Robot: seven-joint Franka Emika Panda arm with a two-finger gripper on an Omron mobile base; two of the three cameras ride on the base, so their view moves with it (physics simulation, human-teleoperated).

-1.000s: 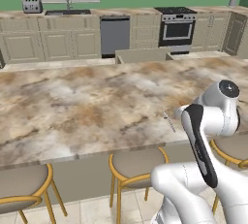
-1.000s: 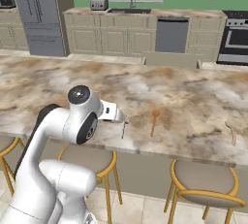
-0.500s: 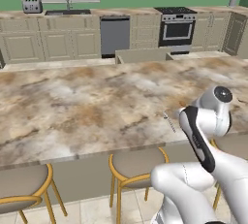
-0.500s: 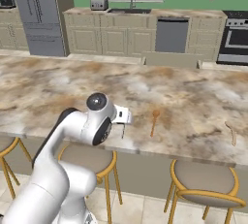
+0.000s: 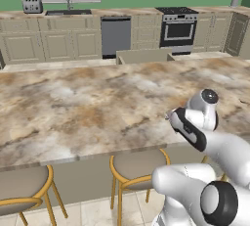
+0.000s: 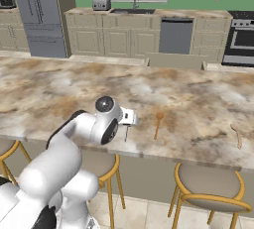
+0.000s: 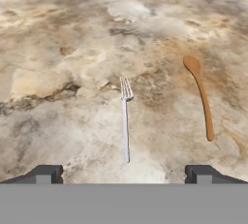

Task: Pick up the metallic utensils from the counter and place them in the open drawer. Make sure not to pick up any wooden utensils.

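On the counter (image 7: 58, 48), near its front edge:
Fork: a pale silvery fork (image 7: 125, 119) lies flat on the marbled stone, tines pointing away from the front edge, handle toward it; in the right base view it shows as a thin dark sliver (image 6: 126, 133) just beside the hand.
Wooden spoon: the orange-brown spoon (image 7: 200, 97) lies to the right of the fork, apart from it, round head away from the front edge; also seen in the right base view (image 6: 158, 125).
Knife: a brown-handled piece (image 6: 236, 135) lies well to the right, near the counter's right end.
Gripper: the gripper (image 7: 125, 173) hangs above the fork's handle end, jaws spread wide, holding nothing.
Open drawer: a beige drawer box (image 6: 174, 61) stands beyond the counter's far edge.
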